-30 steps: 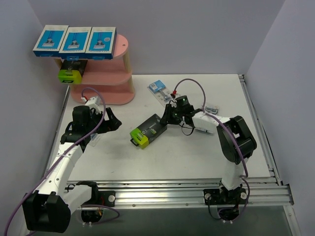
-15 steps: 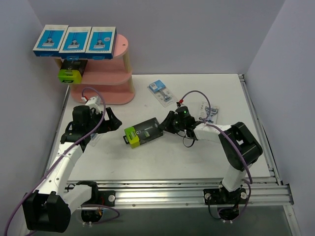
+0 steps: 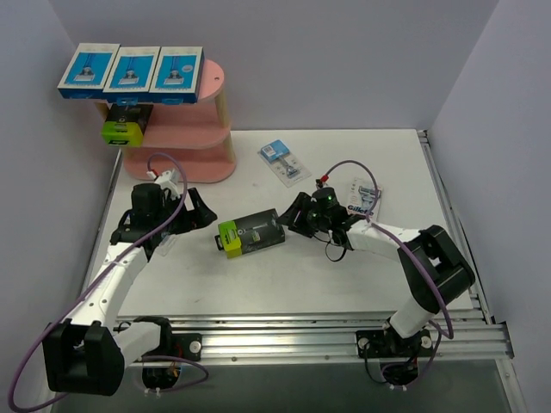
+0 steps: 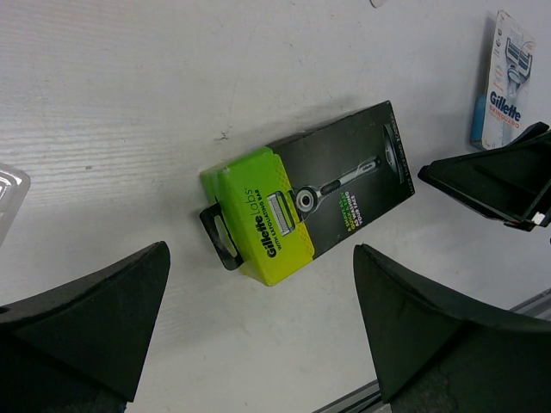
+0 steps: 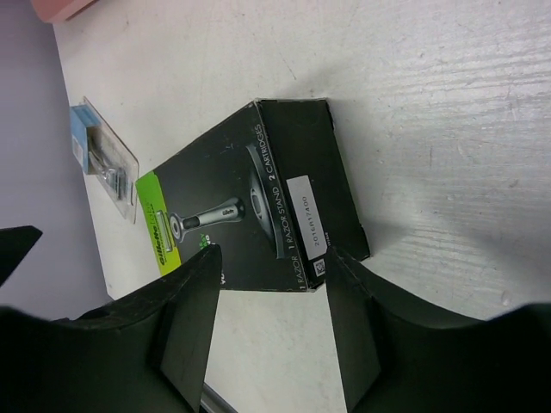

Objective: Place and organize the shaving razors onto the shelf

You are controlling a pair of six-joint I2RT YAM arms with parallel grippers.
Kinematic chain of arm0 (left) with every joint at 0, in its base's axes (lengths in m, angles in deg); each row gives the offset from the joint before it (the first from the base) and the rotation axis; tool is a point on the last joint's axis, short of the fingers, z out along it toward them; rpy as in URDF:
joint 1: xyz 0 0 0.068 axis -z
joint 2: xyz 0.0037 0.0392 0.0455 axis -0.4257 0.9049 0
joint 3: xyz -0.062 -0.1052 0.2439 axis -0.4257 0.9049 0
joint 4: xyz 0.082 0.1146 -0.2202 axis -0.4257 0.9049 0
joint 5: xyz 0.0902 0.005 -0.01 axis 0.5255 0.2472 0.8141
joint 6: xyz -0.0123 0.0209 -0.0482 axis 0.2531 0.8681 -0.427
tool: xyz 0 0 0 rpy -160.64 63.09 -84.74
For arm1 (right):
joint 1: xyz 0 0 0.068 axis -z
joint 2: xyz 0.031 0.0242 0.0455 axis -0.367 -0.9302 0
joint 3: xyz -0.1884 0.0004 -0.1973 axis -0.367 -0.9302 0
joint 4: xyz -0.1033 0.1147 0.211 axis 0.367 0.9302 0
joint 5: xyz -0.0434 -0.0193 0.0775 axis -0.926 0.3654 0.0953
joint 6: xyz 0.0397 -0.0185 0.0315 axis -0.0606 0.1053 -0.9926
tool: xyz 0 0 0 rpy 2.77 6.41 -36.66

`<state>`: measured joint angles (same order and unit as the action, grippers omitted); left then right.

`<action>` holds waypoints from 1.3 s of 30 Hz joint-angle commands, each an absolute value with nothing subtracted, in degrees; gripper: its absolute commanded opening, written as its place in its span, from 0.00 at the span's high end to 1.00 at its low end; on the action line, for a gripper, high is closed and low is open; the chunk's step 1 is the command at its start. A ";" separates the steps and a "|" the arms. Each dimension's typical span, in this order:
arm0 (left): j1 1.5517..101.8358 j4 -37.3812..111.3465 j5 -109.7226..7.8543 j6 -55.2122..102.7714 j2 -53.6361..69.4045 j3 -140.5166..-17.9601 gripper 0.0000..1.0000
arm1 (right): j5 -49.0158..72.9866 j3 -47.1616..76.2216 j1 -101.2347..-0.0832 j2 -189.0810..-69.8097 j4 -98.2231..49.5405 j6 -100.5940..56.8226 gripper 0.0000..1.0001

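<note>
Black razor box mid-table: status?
Left pincer open, off the black razor box. Right pincer open at its dark end. Box flat on table, nothing atop.

Shelf (image 3: 194,138): pink, three oval tiers, upper left.
Blue boxes (image 3: 131,70): three, side by side on the top tier.
Black box (image 3: 126,123), lime end: middle tier.
Second black box (image 3: 251,235), lime end: flat, centre.
Blister pack (image 3: 284,161): flat, upper centre.
Second blister pack (image 3: 363,198): flat, right of centre.
</note>
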<state>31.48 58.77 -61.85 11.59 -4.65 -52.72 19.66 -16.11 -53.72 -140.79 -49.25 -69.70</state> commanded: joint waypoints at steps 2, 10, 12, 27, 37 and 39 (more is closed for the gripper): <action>31.52 54.21 -64.03 7.78 -3.72 -52.25 0.04 | 19.90 -15.40 -52.82 -138.28 -47.96 -69.48 0.52; 29.59 48.59 -66.49 -5.93 -0.63 -46.64 0.11 | 23.85 -21.20 -48.00 -134.85 -51.65 -69.30 0.56; 29.68 46.22 -66.05 -7.87 -2.12 -44.08 0.14 | 24.73 -22.60 -47.11 -133.89 -52.01 -69.04 0.58; 30.91 36.64 -61.48 -15.35 -4.34 -31.51 0.33 | 27.72 -25.25 -44.47 -133.53 -54.29 -67.81 0.63; 31.08 30.48 -59.90 -14.83 0.94 -30.01 0.36 | 28.43 -24.63 -43.51 -133.70 -52.98 -66.49 0.63; 31.08 29.42 -59.81 -14.83 2.17 -29.57 0.36 | 28.43 -24.45 -43.42 -133.88 -52.54 -66.14 0.64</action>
<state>30.78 34.77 -60.69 -15.01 1.03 -30.16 27.55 -25.14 -43.95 -135.28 -52.77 -67.65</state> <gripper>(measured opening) 0.647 0.369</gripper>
